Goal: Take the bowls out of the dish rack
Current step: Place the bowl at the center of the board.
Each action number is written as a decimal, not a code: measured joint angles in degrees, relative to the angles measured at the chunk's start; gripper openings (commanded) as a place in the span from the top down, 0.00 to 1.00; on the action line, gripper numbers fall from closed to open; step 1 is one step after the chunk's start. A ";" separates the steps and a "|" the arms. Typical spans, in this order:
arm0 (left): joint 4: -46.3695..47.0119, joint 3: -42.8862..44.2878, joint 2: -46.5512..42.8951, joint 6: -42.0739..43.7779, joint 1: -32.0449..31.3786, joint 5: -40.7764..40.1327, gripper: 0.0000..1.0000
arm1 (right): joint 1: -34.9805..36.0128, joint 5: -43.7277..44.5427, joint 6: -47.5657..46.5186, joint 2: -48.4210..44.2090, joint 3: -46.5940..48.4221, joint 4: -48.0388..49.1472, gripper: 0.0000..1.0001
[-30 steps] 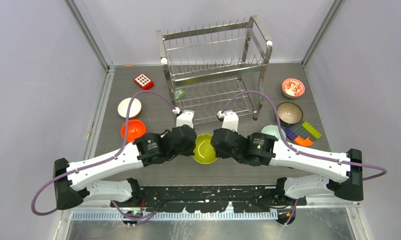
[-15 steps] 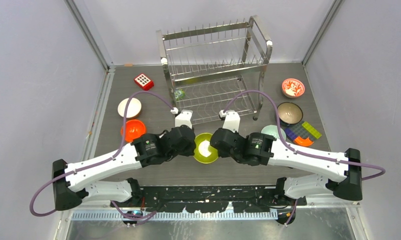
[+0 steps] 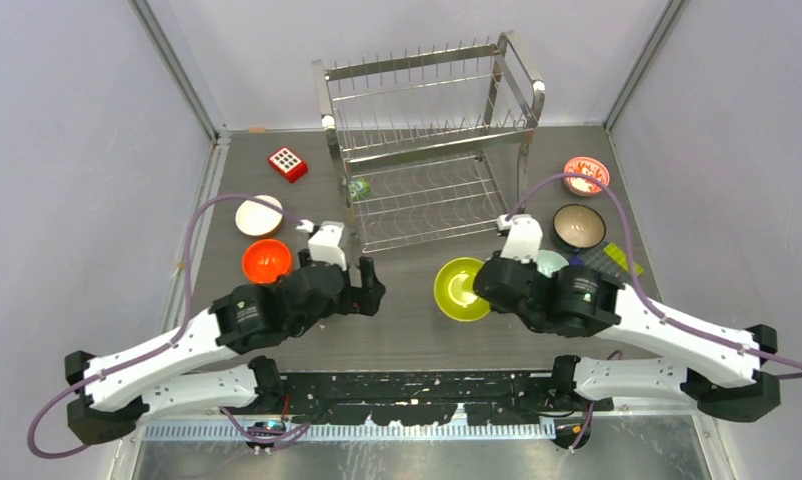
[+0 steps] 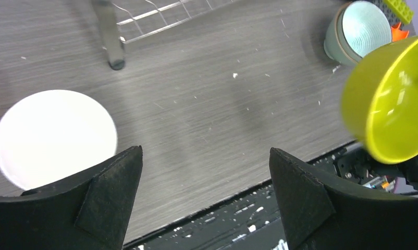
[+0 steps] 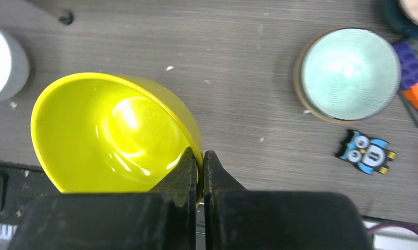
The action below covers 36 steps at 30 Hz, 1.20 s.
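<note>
The grey table (image 3: 407,320) carries everything. At 12 o'clock from my bases stands the dish rack (image 3: 427,140), the tallest thing here.

My right gripper (image 5: 199,161) is pressed onto the rim of the lime-yellow bowl (image 5: 113,133), one finger inside and one outside. It holds the bowl tilted at about 1 o'clock, on my side of the rack. The bowl hangs well clear of the table. My left gripper (image 4: 204,156) is spread wide with nothing between its fingers, at 11 o'clock, well apart from that bowl.

At 10 o'clock the white bowl (image 3: 259,215) and the orange bowl (image 3: 266,261) sit just beside each other. At 2 o'clock the patterned bowl (image 3: 586,175), the dark bowl (image 3: 579,226) and the pale teal bowl (image 5: 350,74) run in a row towards me. My right arm covers part of the teal one from above.

Flat toy bricks (image 3: 617,260) lie just beside the teal bowl. A red block (image 3: 288,163) sits near the rack's left leg, and a small owl toy (image 5: 367,151) lies near the teal bowl.
</note>
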 measured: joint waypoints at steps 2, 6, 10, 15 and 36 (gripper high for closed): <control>-0.13 -1.99 -3.87 0.70 0.00 -1.88 0.08 | -2.01 0.83 0.22 -2.49 0.22 -2.67 0.99; -1.18 -5.18 -9.60 2.12 0.00 -5.79 0.08 | -9.35 -0.04 -0.26 -6.08 -1.27 -4.31 0.99; -2.82 -7.04 -12.11 3.21 0.00 -8.68 0.08 | -17.25 -3.98 -1.18 -7.23 -5.75 -2.29 0.99; -4.15 -9.20 -13.00 3.52 0.00 -10.36 0.08 | -23.69 -10.43 -1.29 -4.35 -11.23 4.98 0.99; -6.54 -13.03 -24.94 8.13 0.00 -20.68 0.09 | -34.49 -20.72 2.49 9.11 -22.36 28.00 0.99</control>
